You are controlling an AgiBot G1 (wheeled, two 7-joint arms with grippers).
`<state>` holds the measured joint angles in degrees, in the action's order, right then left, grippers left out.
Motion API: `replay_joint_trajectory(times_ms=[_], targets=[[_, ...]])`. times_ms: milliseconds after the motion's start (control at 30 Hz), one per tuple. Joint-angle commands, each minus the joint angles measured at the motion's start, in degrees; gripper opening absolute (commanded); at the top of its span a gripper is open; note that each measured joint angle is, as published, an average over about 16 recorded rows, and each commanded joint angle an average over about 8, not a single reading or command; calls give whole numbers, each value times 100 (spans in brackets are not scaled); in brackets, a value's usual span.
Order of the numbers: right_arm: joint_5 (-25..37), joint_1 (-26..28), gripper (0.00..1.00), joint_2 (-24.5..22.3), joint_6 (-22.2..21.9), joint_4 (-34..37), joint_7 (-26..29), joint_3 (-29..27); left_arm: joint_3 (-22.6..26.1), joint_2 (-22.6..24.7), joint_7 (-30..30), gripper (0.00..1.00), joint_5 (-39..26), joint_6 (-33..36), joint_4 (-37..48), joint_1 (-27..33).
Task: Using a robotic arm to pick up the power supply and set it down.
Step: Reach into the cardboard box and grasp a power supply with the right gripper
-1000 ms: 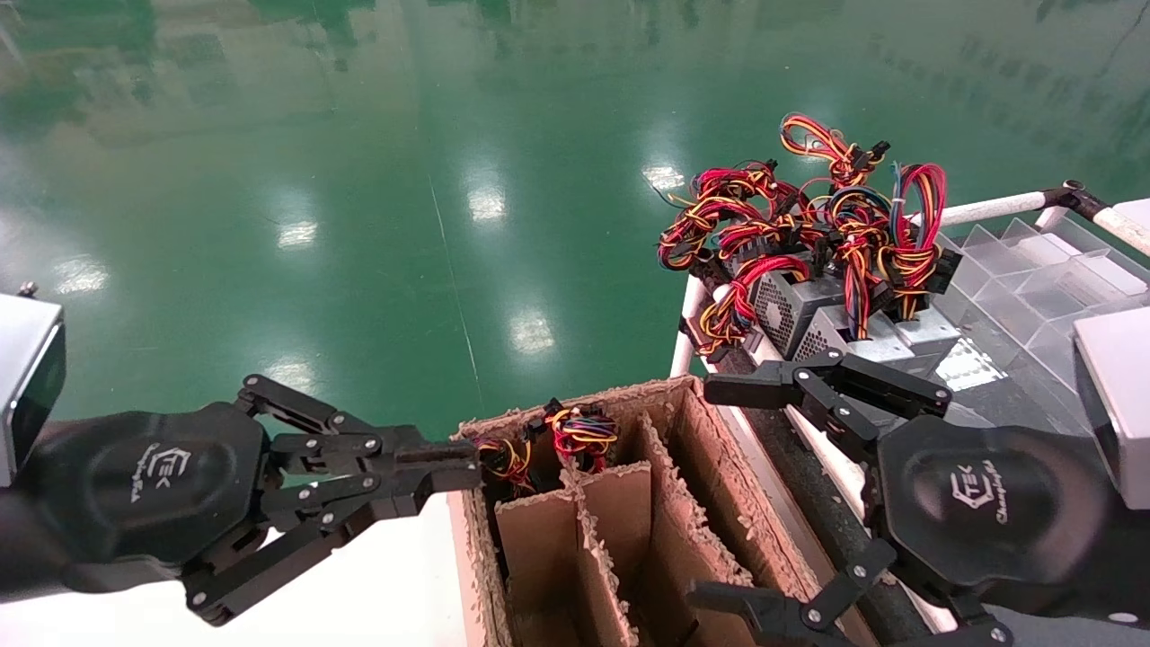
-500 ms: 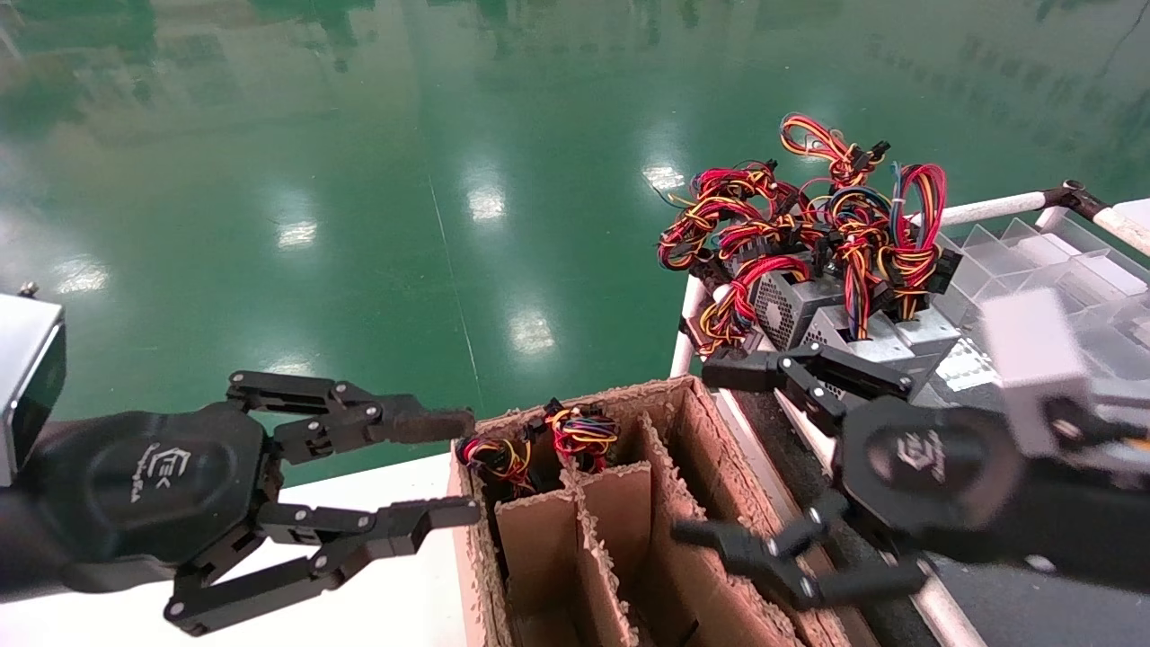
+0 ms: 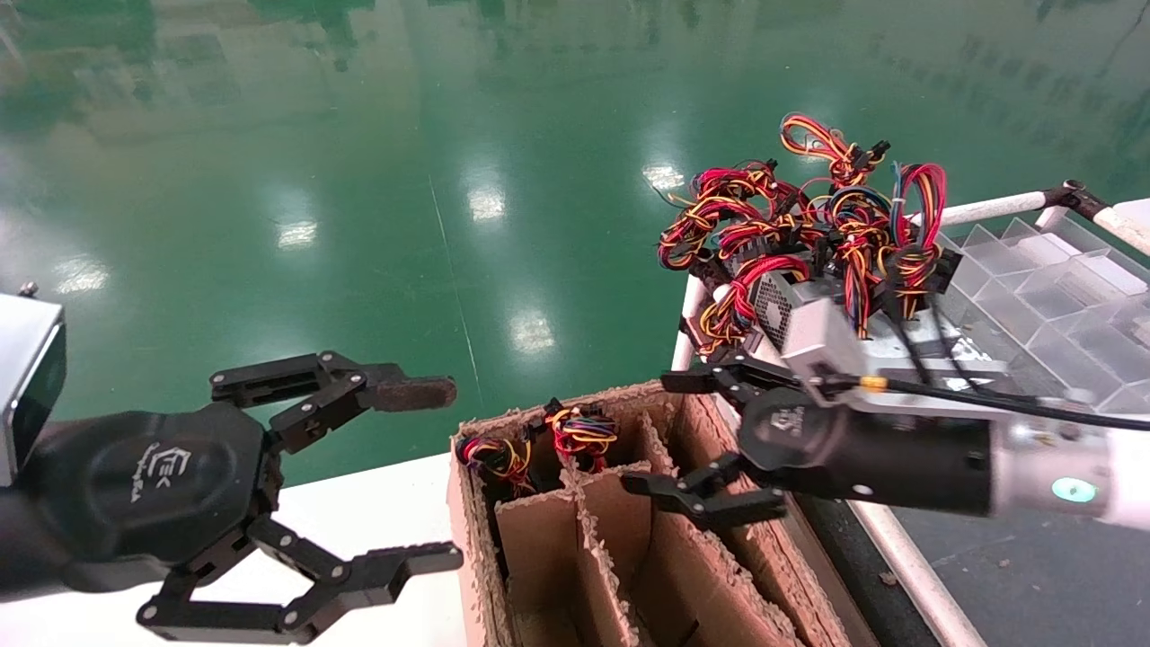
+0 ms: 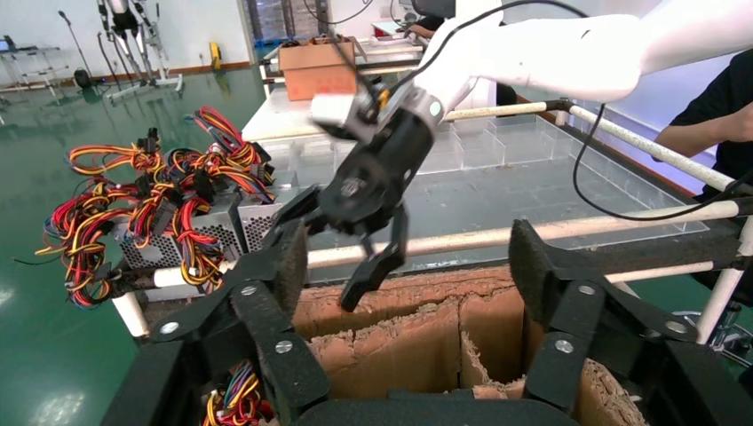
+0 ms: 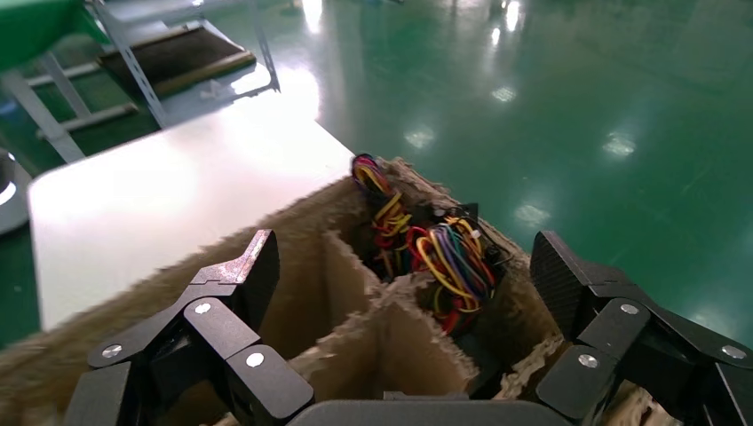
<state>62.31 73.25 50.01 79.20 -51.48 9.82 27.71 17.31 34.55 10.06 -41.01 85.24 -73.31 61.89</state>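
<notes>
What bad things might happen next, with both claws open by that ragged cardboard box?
1. The right gripper hovers open over the torn brown cardboard box; its fingers might snag a frayed divider.
2. The silver power supplies' red-yellow wire bundles are tangled, so lifting one may drag another.
3. The left gripper, open beside the box, might bump its wall.

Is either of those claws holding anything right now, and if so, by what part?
No. The left gripper and the right gripper are both open and empty, by the cardboard box.
</notes>
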Motion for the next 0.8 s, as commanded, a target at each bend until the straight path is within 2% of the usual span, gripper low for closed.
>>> replay_joint_trajectory(times_ms=[33,67,133,500,800], targets=[[177,123,23,207,-2,304,-178,104,1,0,0,100,0,0,0,0],[217,164,10,294,9,451,-280,132,1,0,0,100,1,0,0,0],[275,244,0,463,39,746,-496,174,1,-1,-1,100,1,-1,0,0],[521,627,0,1163,110,2150,-1584,326,4,-2,-2,100,3,-2,0,1],[617,707,0,1402,-22,2746,-2550,326,7,-3,-3,100,5,-3,0,2]])
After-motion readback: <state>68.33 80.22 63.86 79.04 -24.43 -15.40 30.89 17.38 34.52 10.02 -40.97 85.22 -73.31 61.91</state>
